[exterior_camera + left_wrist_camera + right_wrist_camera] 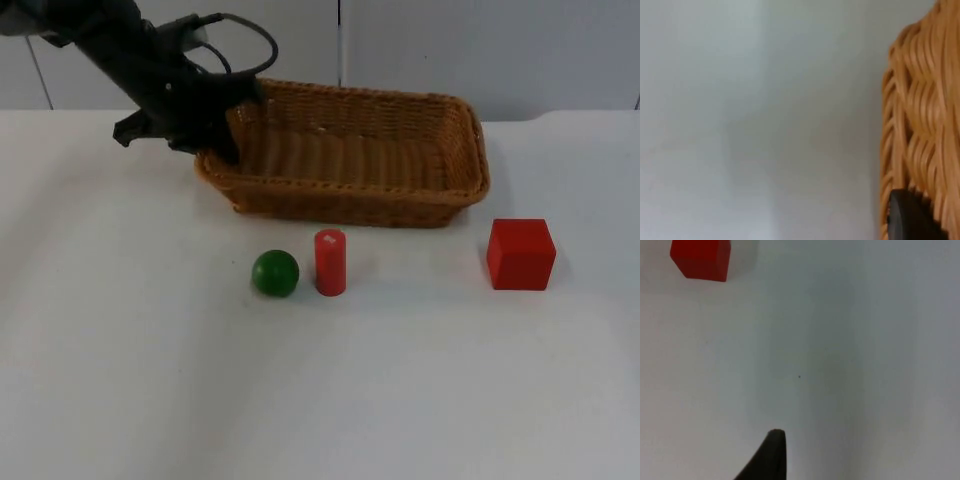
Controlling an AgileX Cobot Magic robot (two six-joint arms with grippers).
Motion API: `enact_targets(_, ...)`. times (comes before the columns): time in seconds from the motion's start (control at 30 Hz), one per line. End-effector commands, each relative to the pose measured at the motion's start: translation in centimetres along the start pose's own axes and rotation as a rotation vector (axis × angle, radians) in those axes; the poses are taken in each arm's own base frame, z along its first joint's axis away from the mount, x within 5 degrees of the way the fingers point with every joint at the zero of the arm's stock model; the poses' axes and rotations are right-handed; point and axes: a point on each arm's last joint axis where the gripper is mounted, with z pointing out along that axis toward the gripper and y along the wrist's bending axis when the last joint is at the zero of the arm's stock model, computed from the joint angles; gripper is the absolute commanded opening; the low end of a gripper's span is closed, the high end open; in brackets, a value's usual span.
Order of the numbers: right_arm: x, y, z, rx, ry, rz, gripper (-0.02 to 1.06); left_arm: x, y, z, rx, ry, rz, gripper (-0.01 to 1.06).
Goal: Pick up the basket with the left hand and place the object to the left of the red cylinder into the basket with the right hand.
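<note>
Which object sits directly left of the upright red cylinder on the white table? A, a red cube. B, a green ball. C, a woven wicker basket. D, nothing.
B: the green ball lies beside the upright red cylinder on its left, while the red cube stands far off to its right.

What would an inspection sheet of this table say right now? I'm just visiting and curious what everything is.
Surface: white table, no marks seen.
Job's things: wicker basket resting at the back of the table; green ball just left of the upright red cylinder, apart from it.
Clutter: red cube off to the right, alone.
Grippers: left gripper at the basket's left end, at its rim; right gripper waiting above bare table near the red cube.
Cables: not reported.
Surroundings: grey partition wall behind the table.
</note>
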Motion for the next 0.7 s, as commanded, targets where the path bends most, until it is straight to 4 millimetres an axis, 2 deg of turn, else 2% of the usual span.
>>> enact_targets(0.0, -0.3, -0.1, -0.2, 0.008, -0.027, -0.003, 1.05, -1.8, -1.3, -1.7, 0.050, -0.090, -0.041, 0.00)
enact_targets(0.07, -0.3, -0.1, -0.2, 0.008, -0.027, -0.003, 1.05, -2.3, -1.7, -2.3, 0.061, -0.108, -0.041, 0.00)
enact_targets(0.2, -0.3, -0.1, -0.2, 0.008, -0.027, -0.003, 1.05, -4.1, -4.0, -5.8, 0.133, -0.121, -0.025, 0.00)
enact_targets(0.23, -0.3, -0.1, -0.2, 0.008, -0.027, -0.003, 1.05, -4.1, -4.0, -5.8, 0.133, -0.121, -0.025, 0.00)
enact_targets(0.37, -0.3, -0.2, -0.2, 0.011, -0.025, -0.007, 1.05, -4.6, -6.4, -10.6, 0.175, -0.056, 0.029, 0.00)
enact_targets(0.4, -0.3, -0.2, -0.2, 0.011, -0.025, -0.007, 1.05, -4.6, -6.4, -10.6, 0.175, -0.056, 0.029, 0.00)
enact_targets(0.5, -0.3, -0.2, -0.2, 0.011, -0.020, -0.007, 1.05, -5.2, -7.8, -14.0, 0.183, -0.112, 0.051, 0.00)
enact_targets(0.53, -0.3, -0.2, -0.2, 0.011, -0.020, -0.007, 1.05, -5.2, -7.8, -14.0, 0.183, -0.112, 0.051, 0.00)
enact_targets(0.6, -0.2, -0.2, -0.3, 0.011, -0.019, -0.007, 1.05, -5.3, -8.7, -16.6, 0.184, -0.152, 0.047, 0.00)
enact_targets(0.63, -0.2, -0.2, -0.3, 0.009, -0.017, -0.005, 1.05, -5.4, -9.4, -18.8, 0.183, -0.191, 0.063, 0.00)
enact_targets(0.67, -0.2, -0.2, -0.3, 0.009, -0.017, -0.005, 1.05, -5.4, -9.4, -18.8, 0.183, -0.191, 0.063, 0.00)
